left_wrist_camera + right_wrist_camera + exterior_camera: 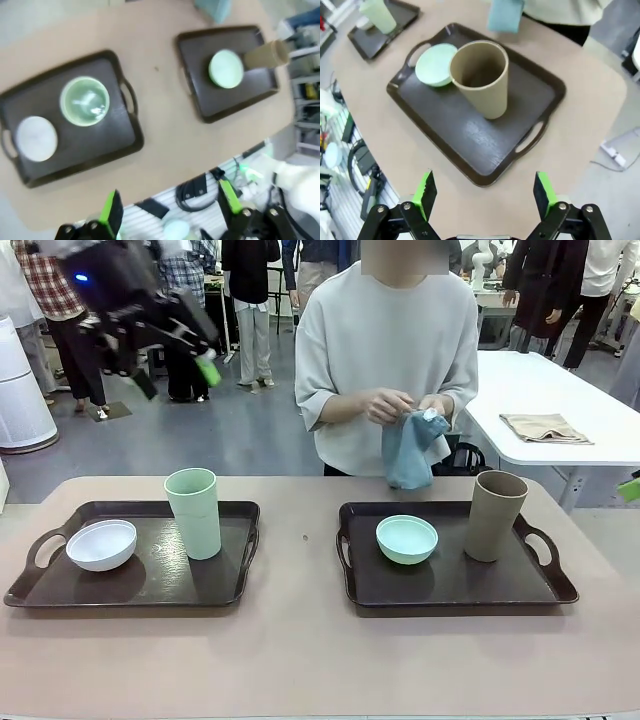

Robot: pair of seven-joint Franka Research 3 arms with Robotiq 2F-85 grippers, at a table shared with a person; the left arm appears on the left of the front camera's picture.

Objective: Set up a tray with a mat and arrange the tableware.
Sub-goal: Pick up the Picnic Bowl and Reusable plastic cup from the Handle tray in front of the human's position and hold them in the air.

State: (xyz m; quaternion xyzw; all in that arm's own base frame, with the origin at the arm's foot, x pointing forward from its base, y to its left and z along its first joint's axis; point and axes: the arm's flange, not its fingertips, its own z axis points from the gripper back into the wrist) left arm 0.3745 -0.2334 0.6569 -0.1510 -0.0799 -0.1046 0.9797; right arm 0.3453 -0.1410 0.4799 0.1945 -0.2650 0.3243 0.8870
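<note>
1. A tan table [300, 660] carries two dark brown trays with handles, set well apart: the left tray [160, 582] and the right tray [450, 585].
2. A person [385, 350] stands at the far edge. Both of their hands hold a blue-grey cloth [408, 455] up above the table, clear of both trays.
3. A tall pale green cup [193, 512] stands upright on the left tray, and a taupe cup [495, 515] stands upright on the right tray.
   - The front view shows their plain, handleless sides.
   - The left wrist view looks down into the green cup's glossy inside.
   - The right wrist view looks into the taupe cup's matt inside.
4. A white bowl [101, 544] sits left of the green cup. A mint bowl [407, 538] sits left of the taupe cup.
5. The left gripper [170, 205] hangs high over the table with its jaws spread and nothing between them. The right gripper [484, 191] is likewise spread and empty off to the right of the right tray.
</note>
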